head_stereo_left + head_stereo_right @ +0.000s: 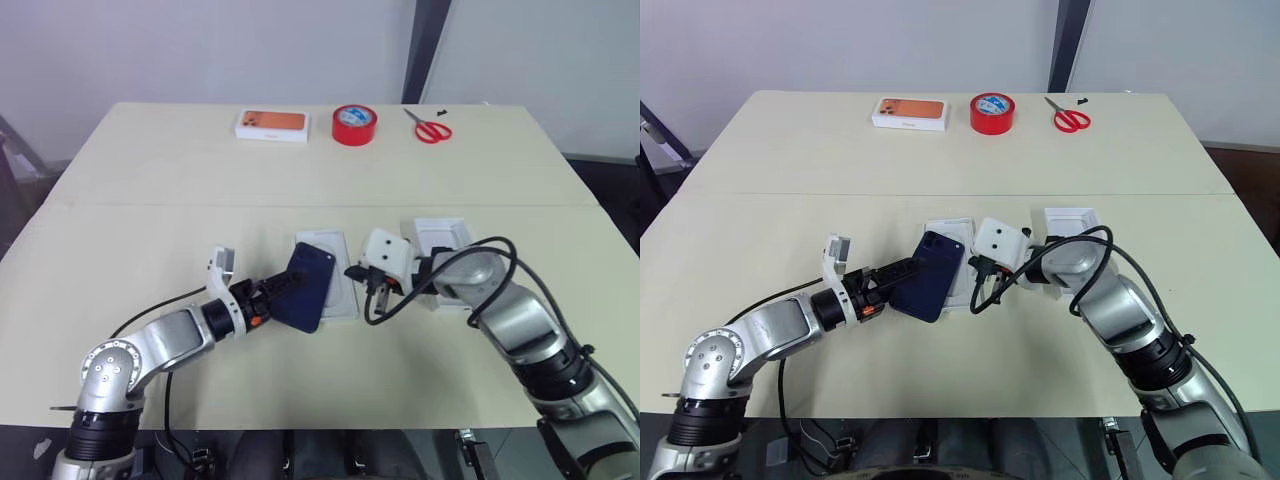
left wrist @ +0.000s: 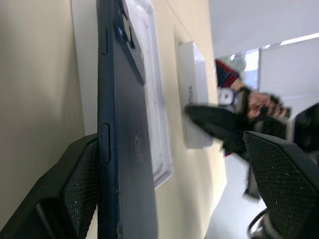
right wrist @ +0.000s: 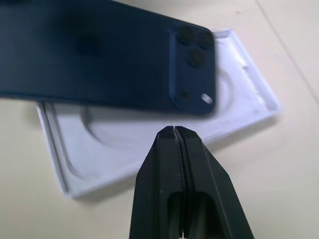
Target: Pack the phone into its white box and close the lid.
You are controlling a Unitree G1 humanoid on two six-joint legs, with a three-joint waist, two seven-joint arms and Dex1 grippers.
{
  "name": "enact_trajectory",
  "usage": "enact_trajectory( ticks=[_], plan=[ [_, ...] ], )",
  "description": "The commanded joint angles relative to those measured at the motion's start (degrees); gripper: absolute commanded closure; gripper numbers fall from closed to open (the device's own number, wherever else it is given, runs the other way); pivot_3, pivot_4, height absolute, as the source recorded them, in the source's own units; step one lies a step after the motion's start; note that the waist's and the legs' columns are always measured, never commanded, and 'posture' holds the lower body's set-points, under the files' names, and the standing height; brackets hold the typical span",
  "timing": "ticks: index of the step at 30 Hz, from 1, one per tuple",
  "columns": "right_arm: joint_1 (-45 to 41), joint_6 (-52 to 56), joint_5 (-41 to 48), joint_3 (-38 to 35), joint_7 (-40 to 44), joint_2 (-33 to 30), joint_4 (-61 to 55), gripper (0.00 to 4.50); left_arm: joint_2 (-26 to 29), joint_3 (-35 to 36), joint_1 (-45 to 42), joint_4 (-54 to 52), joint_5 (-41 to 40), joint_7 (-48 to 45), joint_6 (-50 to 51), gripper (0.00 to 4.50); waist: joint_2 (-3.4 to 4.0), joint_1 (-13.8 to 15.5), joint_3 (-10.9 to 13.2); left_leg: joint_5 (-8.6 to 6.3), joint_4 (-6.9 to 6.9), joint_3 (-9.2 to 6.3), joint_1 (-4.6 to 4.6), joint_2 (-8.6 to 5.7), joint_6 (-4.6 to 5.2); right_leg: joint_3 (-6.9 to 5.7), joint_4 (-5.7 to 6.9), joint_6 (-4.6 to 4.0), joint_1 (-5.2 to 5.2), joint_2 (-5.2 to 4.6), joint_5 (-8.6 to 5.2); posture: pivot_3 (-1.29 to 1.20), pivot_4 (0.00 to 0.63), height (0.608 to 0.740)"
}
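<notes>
Left wrist view shows the left gripper [image 1: 268,296] with jaws spread wide, one pad [image 2: 75,189] against the phone [image 1: 306,286]; the phone leans tilted over a white tray [image 3: 149,134] with an oval recess (possibly the insert, not the white box); right gripper [image 3: 175,130] is pressed shut just beside it; best to steady the phone's edge, then lower it flat.

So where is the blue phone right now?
In the left eye view the phone is near the table's middle, tilted over a white tray, between the left gripper and the right gripper.
</notes>
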Motion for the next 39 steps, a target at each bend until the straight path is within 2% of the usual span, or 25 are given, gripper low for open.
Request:
enact_trajectory(
  ticks=[1, 9, 20, 27, 34, 39],
  plan=[
    [-1.2, 0.8, 0.1, 0.2, -1.3, 0.6, -2.3, 4.5, -2.5, -0.9, -2.6, 0.0, -2.0, 0.8, -3.3, 0.04, 0.0, 0.2, 0.0, 0.0, 0.01, 0.0, 0.0, 0.0, 0.0, 0.0, 0.0, 0.0, 0.01, -0.01, 0.0, 0.0, 0.15, 0.725],
    [-1.1, 1.7, 0.6, 0.8, -2.2, 0.6, -3.4, 4.5, -5.6, -3.5, -4.5, 0.8, -1.7, 3.7, -5.0, 0.04, 0.0, 0.0, 0.0, -0.01, 0.02, 0.0, 0.0, -0.01, 0.01, -0.01, -0.04, 0.01, 0.04, -0.01, 0.01, 0.0, 0.15, 0.725],
    [-0.8, 1.7, 0.8, 1.2, -2.0, -0.1, -3.9, 4.5, -2.2, -6.0, -5.2, 0.2, 4.0, 2.5, -1.9, 0.04, 0.0, 0.0, 0.0, 0.0, 0.03, 0.0, 0.0, -0.02, 0.02, -0.02, -0.04, 0.01, 0.06, 0.01, 0.01, 0.0, 0.15, 0.725],
    [-0.5, 1.0, 1.3, 1.0, -1.3, -1.2, -4.6, 4.5, 2.3, -7.4, -5.9, -1.7, 12.1, -1.7, 1.8, 0.04, 0.0, -0.1, 0.0, 0.0, 0.02, 0.0, 0.01, -0.02, 0.02, -0.02, -0.03, 0.01, 0.06, 0.03, 0.0, 0.0, 0.15, 0.725],
    [-0.5, 0.4, 1.6, 0.9, -1.3, -1.3, -4.7, 4.5, 9.7, -10.8, -8.0, -4.6, 26.7, -10.2, 6.9, 0.04, 0.03, -0.2, 0.0, -0.02, 0.02, 0.01, 0.03, -0.02, 0.05, -0.02, -0.04, 0.0, 0.09, 0.04, 0.0, 0.0, 0.15, 0.725],
    [-0.4, 0.1, 1.7, 0.9, -1.3, -1.3, -4.9, 4.5, 11.3, -11.8, -8.9, -5.2, 34.9, -15.3, 7.9, 0.04, 0.04, 0.0, 0.0, -0.02, 0.01, 0.0, 0.03, -0.02, 0.05, -0.02, -0.07, 0.0, 0.1, 0.04, 0.0, 0.0, 0.15, 0.725]
  ],
)
